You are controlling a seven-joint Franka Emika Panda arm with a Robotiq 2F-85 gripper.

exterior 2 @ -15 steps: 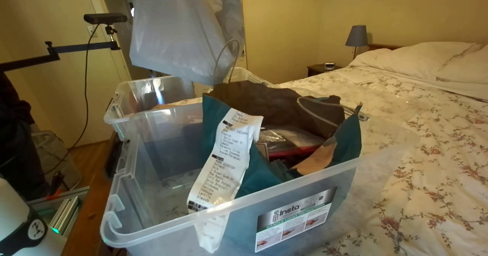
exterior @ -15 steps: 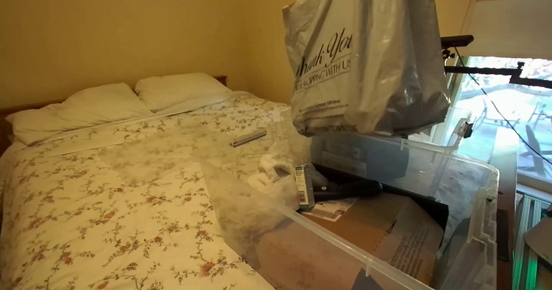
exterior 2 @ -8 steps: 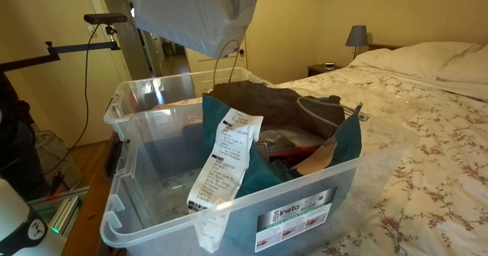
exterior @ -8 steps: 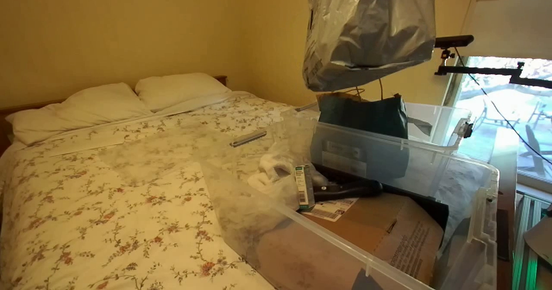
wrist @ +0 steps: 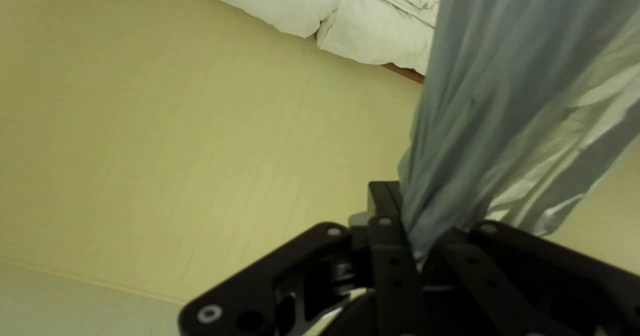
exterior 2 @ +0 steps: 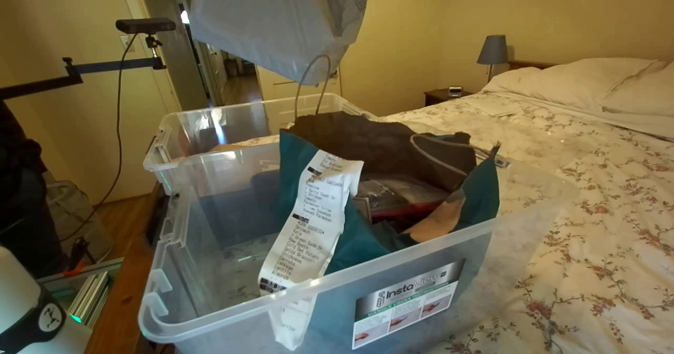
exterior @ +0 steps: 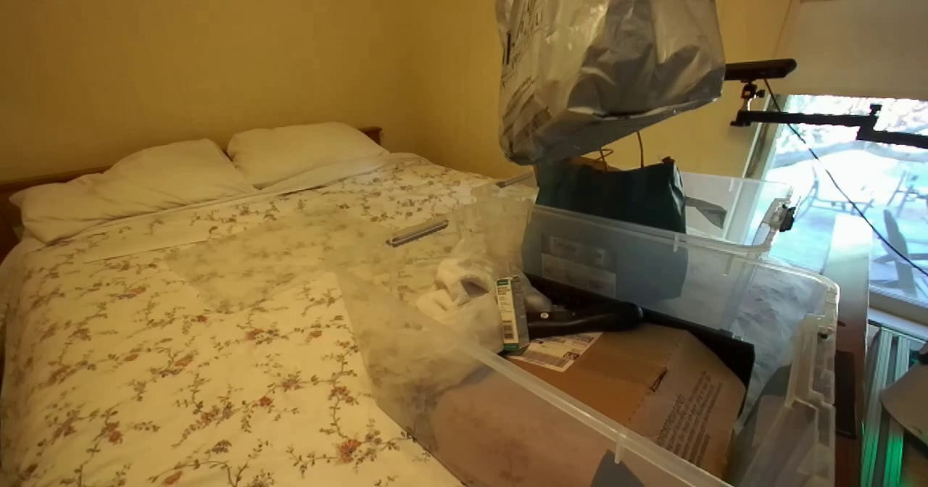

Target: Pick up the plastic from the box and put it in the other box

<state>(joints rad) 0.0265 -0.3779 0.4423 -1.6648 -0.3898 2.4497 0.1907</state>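
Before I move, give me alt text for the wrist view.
The gripper is shut on the bunched grey plastic bag, which fans out toward the upper right. Behind it are a yellow wall and, at the top, white pillows.

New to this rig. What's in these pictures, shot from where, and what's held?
The machine is a single-arm robot. The exterior pictures come from two cameras outside it; the wrist camera's picture shows the room upside down. There, the black two-finger gripper pinches a large crinkly grey-white plastic shopping bag. A clear bluish-tinted plastic tub holds a dark teal handled bag with a long white receipt; a wide clear-walled plastic bin holds brown cardboard and a black-handled object. In both exterior views the shopping bag hangs higher than both rims. Two white pillows lie on the floral-covered bed.
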